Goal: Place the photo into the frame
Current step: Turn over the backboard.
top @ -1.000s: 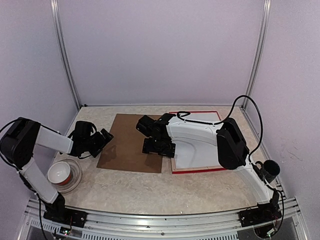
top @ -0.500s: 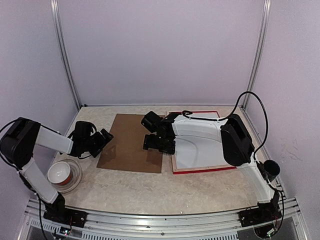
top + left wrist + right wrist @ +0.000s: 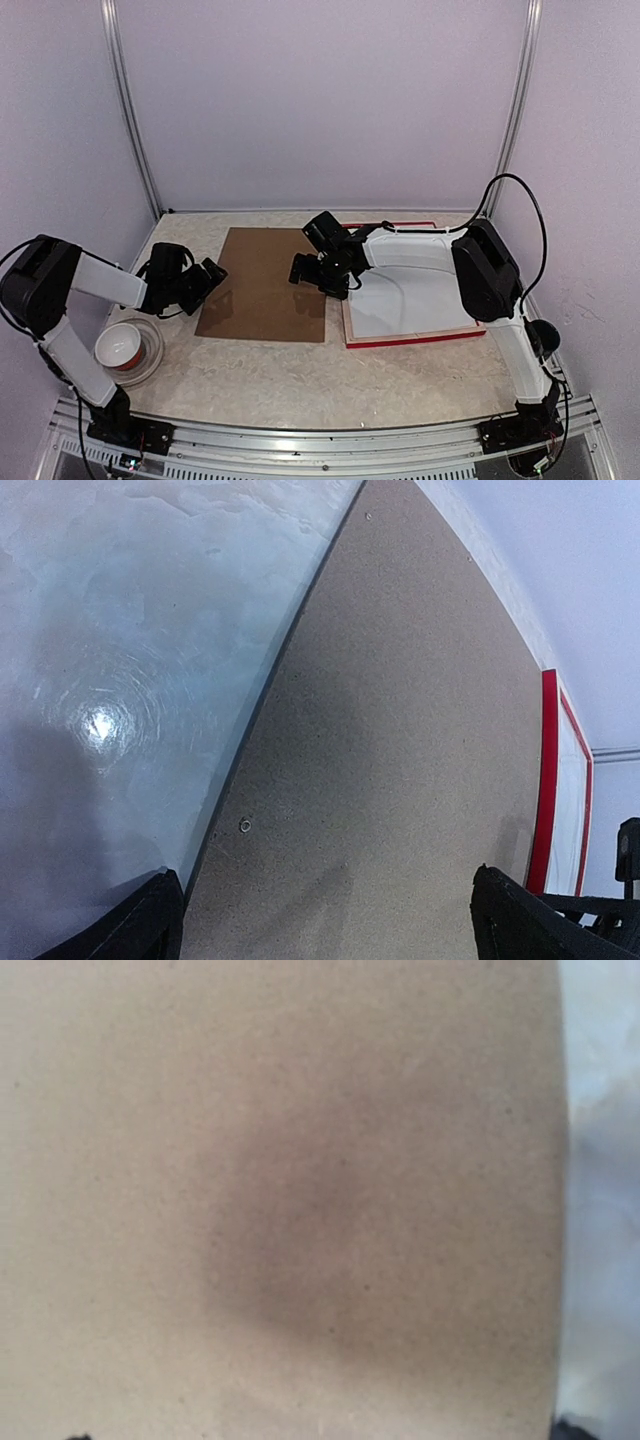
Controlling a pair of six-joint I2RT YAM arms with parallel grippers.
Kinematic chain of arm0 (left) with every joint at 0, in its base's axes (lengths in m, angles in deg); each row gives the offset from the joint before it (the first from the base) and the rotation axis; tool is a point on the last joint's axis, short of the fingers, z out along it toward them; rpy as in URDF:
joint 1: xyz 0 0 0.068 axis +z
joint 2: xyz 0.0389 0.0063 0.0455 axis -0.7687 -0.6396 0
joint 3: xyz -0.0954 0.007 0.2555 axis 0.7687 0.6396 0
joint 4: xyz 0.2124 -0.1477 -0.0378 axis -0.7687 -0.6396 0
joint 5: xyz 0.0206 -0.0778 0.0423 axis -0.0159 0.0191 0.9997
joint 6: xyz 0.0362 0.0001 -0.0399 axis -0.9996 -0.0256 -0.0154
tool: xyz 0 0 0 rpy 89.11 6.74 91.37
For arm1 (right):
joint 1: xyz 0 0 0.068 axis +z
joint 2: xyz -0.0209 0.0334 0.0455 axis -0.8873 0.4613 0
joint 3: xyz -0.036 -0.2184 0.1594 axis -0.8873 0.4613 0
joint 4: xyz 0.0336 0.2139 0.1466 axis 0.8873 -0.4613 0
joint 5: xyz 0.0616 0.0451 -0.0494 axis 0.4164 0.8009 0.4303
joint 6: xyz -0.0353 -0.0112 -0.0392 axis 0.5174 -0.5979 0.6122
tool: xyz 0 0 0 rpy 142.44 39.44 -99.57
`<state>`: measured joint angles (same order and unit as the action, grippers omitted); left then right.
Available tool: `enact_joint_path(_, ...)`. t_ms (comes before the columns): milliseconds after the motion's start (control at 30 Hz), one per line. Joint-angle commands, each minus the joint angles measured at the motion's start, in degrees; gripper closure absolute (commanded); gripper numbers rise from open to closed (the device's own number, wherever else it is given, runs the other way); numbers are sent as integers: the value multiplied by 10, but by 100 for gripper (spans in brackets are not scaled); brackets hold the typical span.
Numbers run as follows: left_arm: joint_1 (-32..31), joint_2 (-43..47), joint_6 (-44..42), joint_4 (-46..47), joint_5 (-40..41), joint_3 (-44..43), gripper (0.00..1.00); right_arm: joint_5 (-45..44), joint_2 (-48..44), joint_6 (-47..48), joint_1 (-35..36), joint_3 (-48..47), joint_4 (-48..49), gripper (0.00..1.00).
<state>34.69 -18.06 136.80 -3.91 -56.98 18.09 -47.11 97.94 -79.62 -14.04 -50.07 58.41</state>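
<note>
The red frame (image 3: 415, 338) lies flat at the right of the table with a white sheet (image 3: 420, 300) inside it. Its red edge also shows in the left wrist view (image 3: 547, 780). The cat photo does not show in any view. A brown backing board (image 3: 260, 285) lies left of the frame. My right gripper (image 3: 305, 272) hovers low over the board's right edge. Its view is filled by the board (image 3: 300, 1210), with only the fingertips (image 3: 575, 1428) at the bottom corners, wide apart. My left gripper (image 3: 205, 278) is open and empty at the board's left edge (image 3: 400, 730).
A red-and-white bowl (image 3: 122, 347) in a clear container sits at the near left by the left arm. A dark cup (image 3: 543, 335) stands at the right edge. Enclosure walls and metal posts close in the table's sides and back.
My right arm's elbow has swung right, uncovering more of the white sheet. Its gripper has moved slightly toward the far side. The left arm and the board have not moved.
</note>
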Motion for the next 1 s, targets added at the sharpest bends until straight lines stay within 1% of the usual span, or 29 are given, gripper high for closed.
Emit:
enact_joint_path(0,-16,-16,9,-57,-25,17,1,74,-24,4,10,47,94,1)
enact_joint_path(167,-17,-13,8,-60,-26,15,1,117,-86,15,10,142,230,1)
enact_joint_path(333,-17,-12,8,-62,-25,13,1,159,-131,32,9,189,317,1)
enact_joint_path(500,-19,-12,9,-63,-26,12,1,174,-174,40,9,223,369,1)
enact_joint_path(667,-21,-7,10,-66,-25,12,1,191,-195,47,9,242,411,1)
enact_joint_path(833,-22,-1,8,-71,-22,12,1,212,-207,53,9,245,448,1)
enact_joint_path(967,-22,1,9,-67,-25,15,1,234,-197,63,10,219,461,1)
